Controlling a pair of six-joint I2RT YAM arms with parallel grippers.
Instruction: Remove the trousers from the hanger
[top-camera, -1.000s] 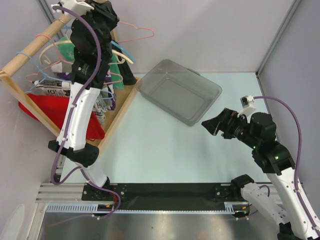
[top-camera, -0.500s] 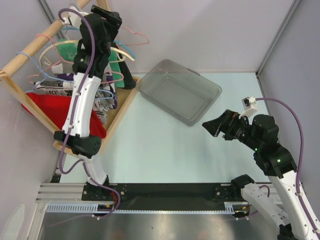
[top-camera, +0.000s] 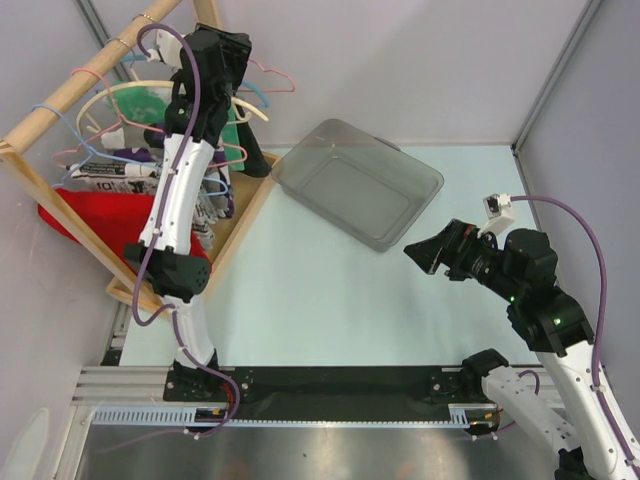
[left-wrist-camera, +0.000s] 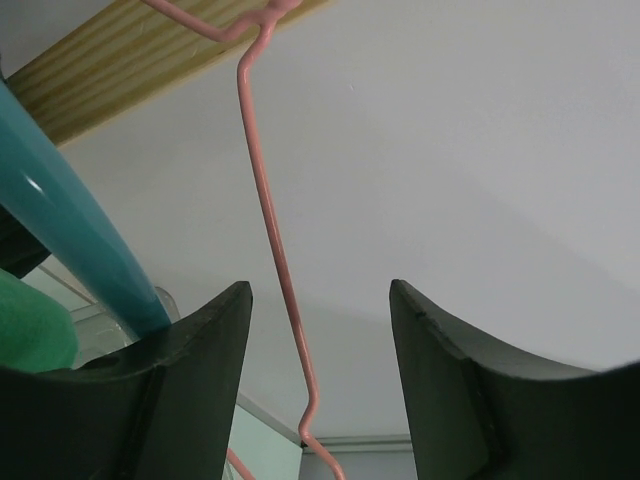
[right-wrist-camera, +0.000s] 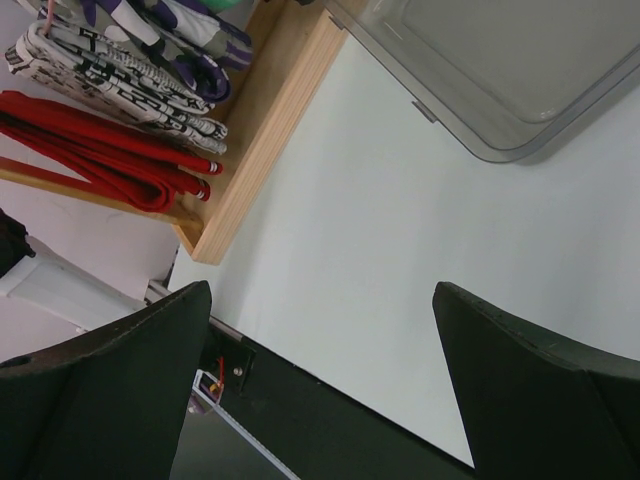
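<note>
One pair of trousers (top-camera: 254, 152) hangs black under the hanger (left-wrist-camera: 272, 240) on the rack (top-camera: 60, 100). The pink wire passes between the fingers of the left gripper (left-wrist-camera: 318, 292), spread and not pinching, probably ready to seize it. Farther off, the right gripper (right-wrist-camera: 320, 300) hovers spread and empty.

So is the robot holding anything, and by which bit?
Nothing yet. The pink hanger passes between the fingers of the open left gripper, not pinched. The right gripper is open and empty.
</note>
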